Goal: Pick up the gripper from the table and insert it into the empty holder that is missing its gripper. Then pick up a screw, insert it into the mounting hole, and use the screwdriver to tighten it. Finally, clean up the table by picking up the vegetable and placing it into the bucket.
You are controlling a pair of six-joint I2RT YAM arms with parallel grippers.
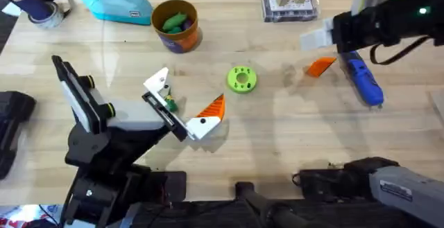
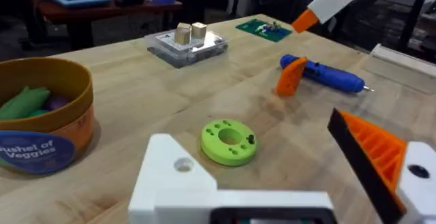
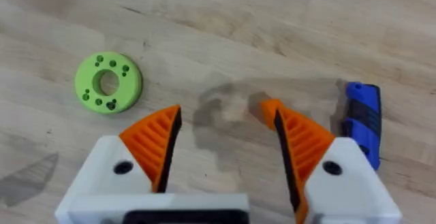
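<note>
Near the table's front edge, left of the middle, the left end effector (image 1: 186,95) reaches out high over the wood. It carries one orange finger (image 1: 211,109) on its right side. On its left is the holder (image 1: 158,81), a bare white bracket with a dark hole in it. The gap between the two is wide, and nothing is in it.

Just beyond, about mid-table, a lime-green disc (image 1: 241,79) lies flat with its centre hole facing up.

To the right of the disc, well apart from it, the gripper (image 1: 320,66) rests on the wood. Its long axis runs roughly across the table, slanting a little toward the far right. I cannot tell which end is the narrow one.

The screwdriver (image 1: 364,81) lies just beside it, on the side toward the right edge. Its blue handle runs diagonally, and in the left wrist view the thin metal tip points toward the front right.

The right end effector (image 3: 221,115) hangs above these two, its orange fingers spread wide and holding nothing.

Farther back, left of centre, the bucket (image 1: 182,35) stands upright with a green vegetable (image 1: 175,21) inside. A light-blue pouch (image 1: 118,5) lies beside it toward the far left. A clear box (image 1: 290,6) sits along the far edge to the right, and a dark cup of pens (image 1: 33,6) stands in the far left corner.
</note>
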